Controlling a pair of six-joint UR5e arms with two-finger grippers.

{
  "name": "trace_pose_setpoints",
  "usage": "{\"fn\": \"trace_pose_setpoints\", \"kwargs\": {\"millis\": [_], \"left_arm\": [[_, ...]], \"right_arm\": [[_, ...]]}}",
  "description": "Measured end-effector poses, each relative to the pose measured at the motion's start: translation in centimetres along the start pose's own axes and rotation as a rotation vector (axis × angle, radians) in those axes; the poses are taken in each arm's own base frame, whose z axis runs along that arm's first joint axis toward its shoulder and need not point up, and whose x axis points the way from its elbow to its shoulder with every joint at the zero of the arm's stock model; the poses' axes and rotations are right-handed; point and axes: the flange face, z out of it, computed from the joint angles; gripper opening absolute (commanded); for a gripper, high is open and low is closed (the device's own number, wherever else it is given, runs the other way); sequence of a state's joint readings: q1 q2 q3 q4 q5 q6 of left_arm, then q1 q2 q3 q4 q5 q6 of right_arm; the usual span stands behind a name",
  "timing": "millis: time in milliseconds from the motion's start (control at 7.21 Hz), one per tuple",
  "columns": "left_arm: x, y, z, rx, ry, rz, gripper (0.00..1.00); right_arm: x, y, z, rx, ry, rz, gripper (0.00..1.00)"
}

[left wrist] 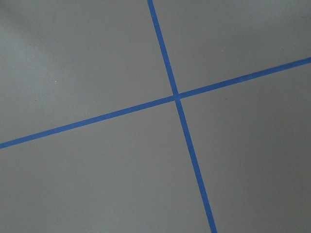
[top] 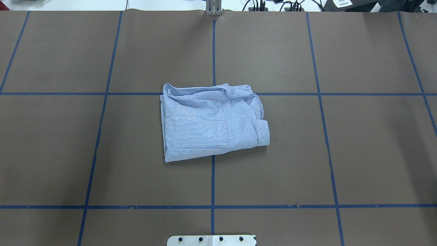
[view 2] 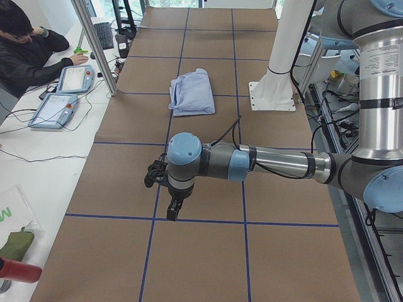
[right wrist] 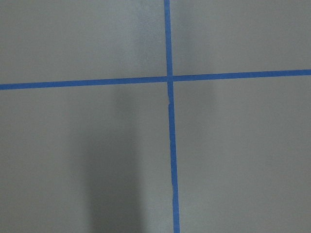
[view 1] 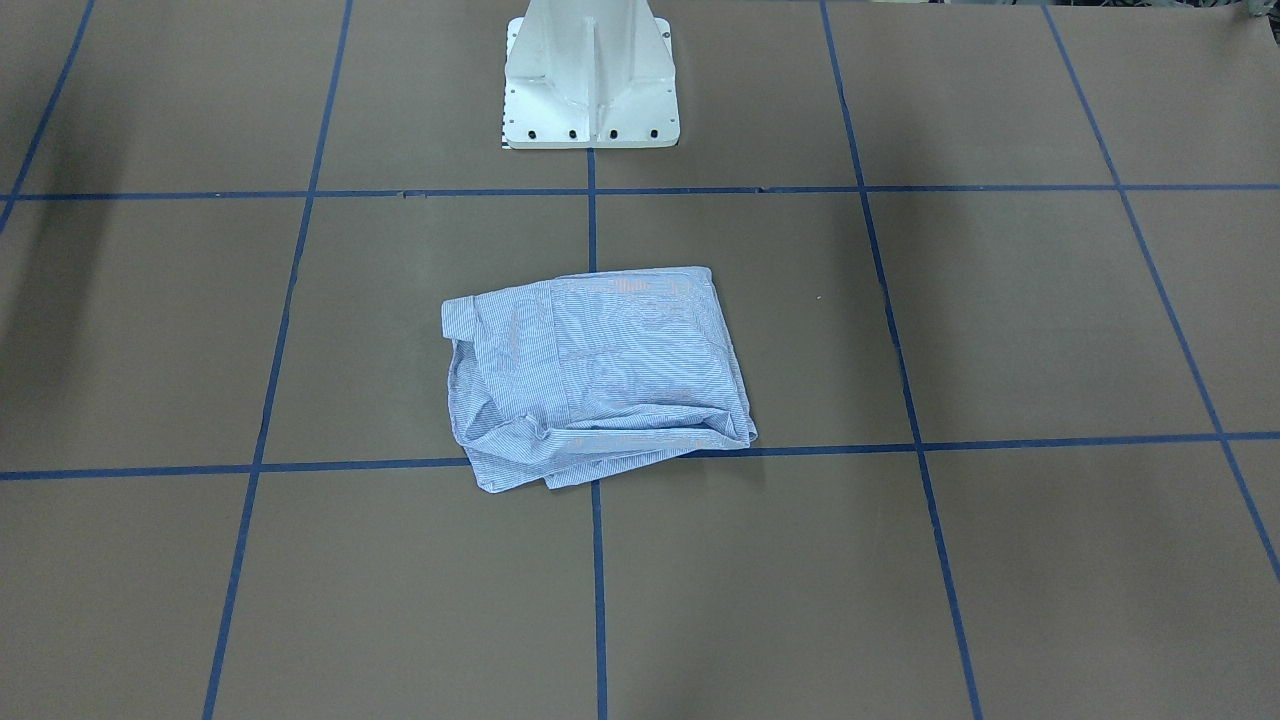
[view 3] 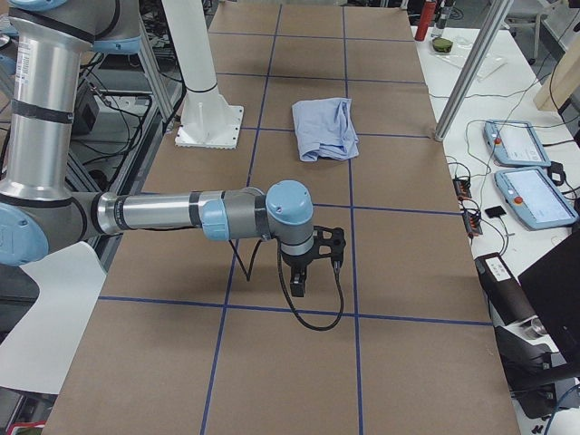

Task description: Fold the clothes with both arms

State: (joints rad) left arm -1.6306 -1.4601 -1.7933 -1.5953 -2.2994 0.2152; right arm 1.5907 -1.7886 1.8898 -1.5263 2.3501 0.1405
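Observation:
The light blue-and-white striped shirt (view 1: pixel 600 375) lies folded into a rough, rumpled rectangle at the middle of the brown table (top: pixel 211 123), across a blue tape crossing. Neither arm is over it. My left arm reaches out low over the table end in the exterior left view, and its gripper (view 2: pixel 171 209) points down, far from the shirt (view 2: pixel 192 91). At the opposite end my right gripper (view 3: pixel 299 279) also hangs down, well away from the shirt (view 3: pixel 326 129). Whether either gripper is open or shut, I cannot tell. Both wrist views show only bare table and blue tape.
The white pedestal base (view 1: pixel 590 80) stands behind the shirt at the robot's side. A person (view 2: pixel 25 50) sits at a side desk with teach pendants (view 2: pixel 63 94). An aluminium post (view 2: pixel 94 44) rises at the table's edge. Blue tape lines (top: pixel 212 181) grid the brown surface.

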Motion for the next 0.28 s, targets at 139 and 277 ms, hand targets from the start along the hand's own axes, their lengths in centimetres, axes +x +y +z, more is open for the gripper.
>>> {"fn": "trace_pose_setpoints", "kwargs": {"millis": [139,277], "left_arm": [[0.02,-0.02,-0.03,0.001,0.0,0.001,1.0],[0.04,-0.03,-0.05,0.001,0.0,0.001,1.0]], "right_arm": [[-0.03,0.0,-0.03,0.001,0.0,0.0,1.0],[-0.05,-0.01,-0.04,0.001,0.0,0.0,1.0]]}}
